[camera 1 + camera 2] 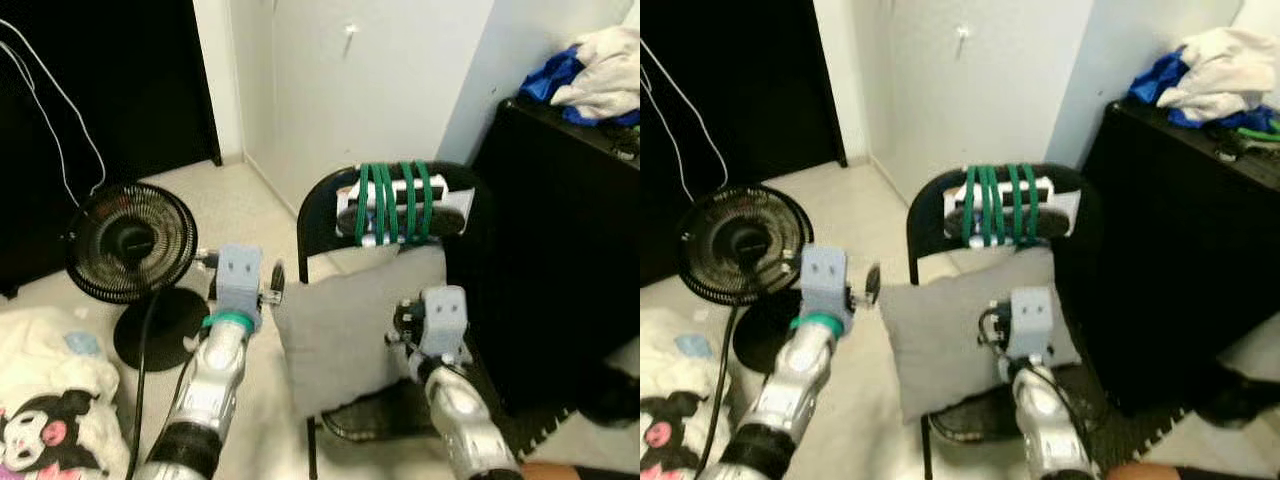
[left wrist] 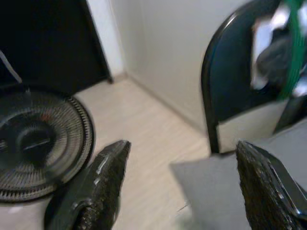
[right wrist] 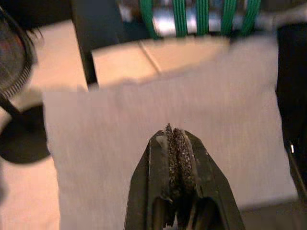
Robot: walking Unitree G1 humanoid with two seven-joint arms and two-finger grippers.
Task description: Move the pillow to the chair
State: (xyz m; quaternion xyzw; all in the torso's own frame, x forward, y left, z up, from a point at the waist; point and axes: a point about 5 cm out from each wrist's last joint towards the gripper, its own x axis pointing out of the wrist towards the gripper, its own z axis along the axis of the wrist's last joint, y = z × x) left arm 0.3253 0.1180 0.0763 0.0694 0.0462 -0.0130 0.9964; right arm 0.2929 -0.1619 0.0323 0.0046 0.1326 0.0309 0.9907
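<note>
Pillow [image 1: 345, 330] rests on the chair [image 1: 320, 200]; left gripper [image 2: 180, 187] gapes wide at its corner, right gripper [image 3: 176, 155] pressed closed, empty, above it.

I see pale beige floor [image 1: 250, 200] running up to white walls [image 1: 350, 90] that meet in a corner at about 12 o'clock. At 10 o'clock a black floor fan [image 1: 130, 240] stands on its round base before a dark opening [image 1: 100, 80], with thin white cords [image 1: 50, 100] hanging across it. At 2 o'clock a black cabinet [image 1: 560, 250] carries a heap of white and blue clothes [image 1: 595, 75]. At 8 o'clock lies a cream blanket with a cartoon print [image 1: 45, 410].
</note>
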